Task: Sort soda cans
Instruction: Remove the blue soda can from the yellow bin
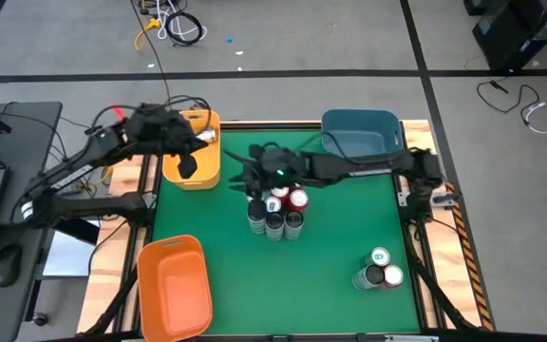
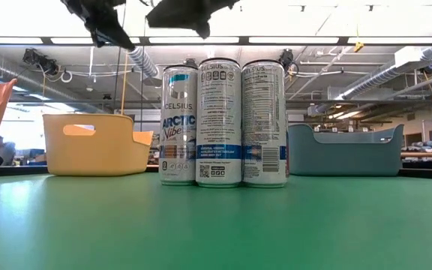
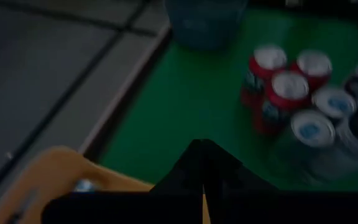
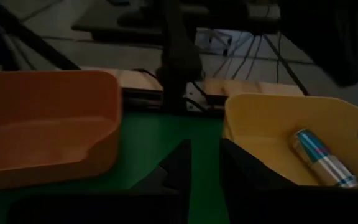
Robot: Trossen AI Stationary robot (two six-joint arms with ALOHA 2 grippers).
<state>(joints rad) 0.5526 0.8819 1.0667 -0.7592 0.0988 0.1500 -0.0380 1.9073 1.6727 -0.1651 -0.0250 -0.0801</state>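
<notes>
Clearest in the right wrist view: a silver-and-teal can (image 4: 321, 159) lying on its side inside the yellow bin (image 4: 263, 127). Only in the low view: can labels, three tall silver ones (image 2: 221, 122) side by side.

Left hand (image 1: 188, 163) closed and empty, hanging over the yellow bin's inner edge, apart from the middle can cluster (image 1: 276, 211). Right hand (image 1: 257, 178) just above that cluster, fingers (image 4: 180, 163) slightly parted, apparently gripping nothing. Three more cans (image 1: 379, 271) near the right front corner.

Green counter (image 1: 340, 247) carrying orange bin (image 1: 173, 286) and blue bin (image 1: 361, 134); grey floor, cables, workshop ceiling lights beyond.
</notes>
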